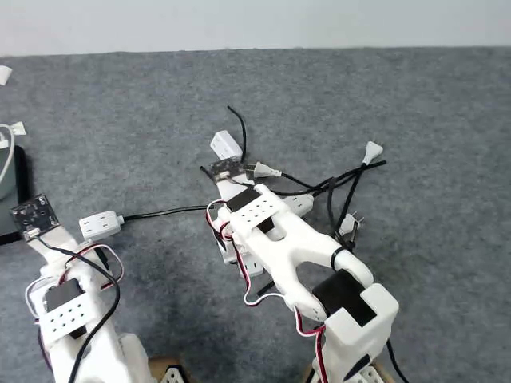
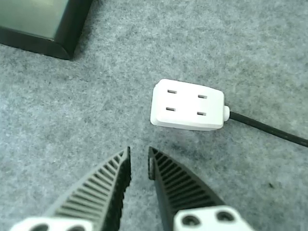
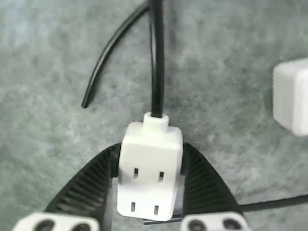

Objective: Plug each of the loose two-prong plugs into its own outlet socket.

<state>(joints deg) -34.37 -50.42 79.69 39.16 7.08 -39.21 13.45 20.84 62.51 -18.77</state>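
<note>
Right hand [image 3: 150, 149] is clamped on a white outlet block [image 3: 150, 178], a finger on each side, its black cord [image 3: 156, 57] running straight away from the hand. Left hand [image 2: 139, 151] is narrow, tips slightly parted, holding nothing, just short of a second outlet block [image 2: 187, 106] lying slots-up on the grey surface [image 2: 250, 38]. High view: loose plug [image 1: 372, 150] upper right of centre, at the edge of the cord tangle [image 1: 335, 179].
</note>
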